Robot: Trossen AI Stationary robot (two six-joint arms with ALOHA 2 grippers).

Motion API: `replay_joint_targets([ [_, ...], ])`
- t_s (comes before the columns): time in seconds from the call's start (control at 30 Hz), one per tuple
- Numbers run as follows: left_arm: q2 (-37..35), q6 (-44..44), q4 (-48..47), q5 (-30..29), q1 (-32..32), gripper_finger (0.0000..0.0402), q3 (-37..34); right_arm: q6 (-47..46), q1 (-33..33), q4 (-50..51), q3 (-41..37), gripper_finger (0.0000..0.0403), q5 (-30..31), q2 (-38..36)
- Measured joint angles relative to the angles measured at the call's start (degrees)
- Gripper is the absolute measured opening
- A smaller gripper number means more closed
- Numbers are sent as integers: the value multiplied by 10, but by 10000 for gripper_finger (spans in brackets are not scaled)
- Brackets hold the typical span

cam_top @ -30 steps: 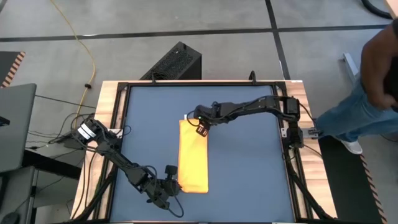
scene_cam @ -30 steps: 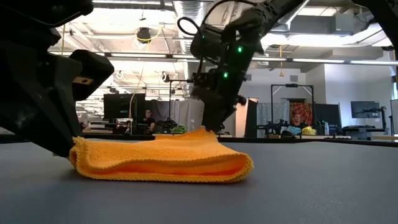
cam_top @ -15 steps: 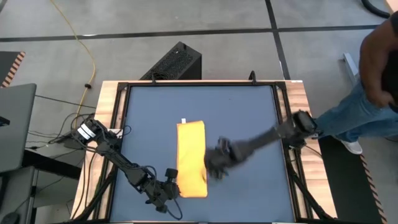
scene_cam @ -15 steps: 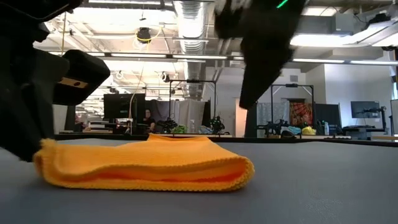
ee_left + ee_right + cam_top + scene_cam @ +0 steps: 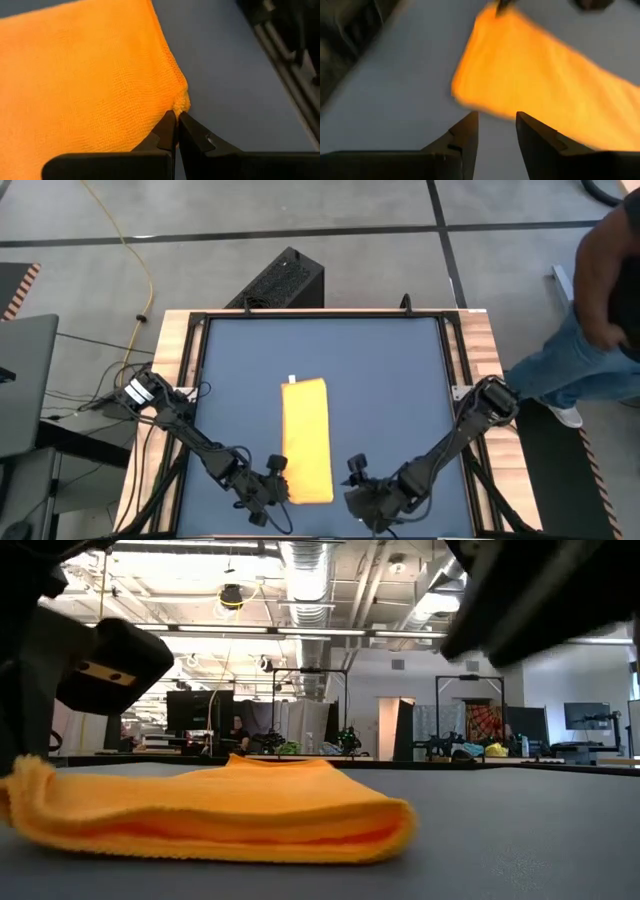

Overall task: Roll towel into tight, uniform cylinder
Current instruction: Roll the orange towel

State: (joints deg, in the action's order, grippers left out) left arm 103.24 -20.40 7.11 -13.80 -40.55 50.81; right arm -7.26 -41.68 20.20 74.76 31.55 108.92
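Observation:
The yellow towel (image 5: 307,440) lies folded in a long strip on the dark blue mat (image 5: 390,380), with its white tag (image 5: 291,379) at the far end. It also shows in the low view (image 5: 210,810) as a flat layered fold. My left gripper (image 5: 280,484) is shut on the towel's near left corner; the left wrist view shows the fingers (image 5: 167,127) pinching the corner (image 5: 181,100). My right gripper (image 5: 355,488) is open beside the towel's near right end, apart from it. In the right wrist view its fingers (image 5: 465,137) stand spread just short of the towel (image 5: 545,85).
A wooden table frame (image 5: 180,340) surrounds the mat. A person (image 5: 600,310) stands past the table's right edge. A black box (image 5: 280,280) and a yellow cable (image 5: 130,250) lie on the floor behind the table.
My right arm swung from the towel's far end to the near edge, right of the towel's near end. The left gripper drew the towel slightly toward the near edge.

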Motion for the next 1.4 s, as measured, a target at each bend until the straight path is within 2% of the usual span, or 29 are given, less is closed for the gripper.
replay_joint_targets([
  [0.13,0,11,8,-6,-3,0,0,30,-1,-61,1,154,-13,0],
  [0.23,0,13,9,-12,-4,0,0,87,-4,-66,1,153,-31,1],
  [0.47,0,27,9,-17,-2,0,0,125,4,-72,0,155,-31,57],
  [0.67,0,-1,9,-15,0,0,0,204,14,-84,3,165,-32,77],
  [1.07,0,-27,4,-19,7,0,0,219,23,-137,-12,155,-96,97],
  [1.3,0,-27,0,-24,7,0,0,227,19,-166,-10,142,-72,112],
  [1.4,0,-27,1,-25,6,0,0,203,20,-170,-10,132,-67,113],
])
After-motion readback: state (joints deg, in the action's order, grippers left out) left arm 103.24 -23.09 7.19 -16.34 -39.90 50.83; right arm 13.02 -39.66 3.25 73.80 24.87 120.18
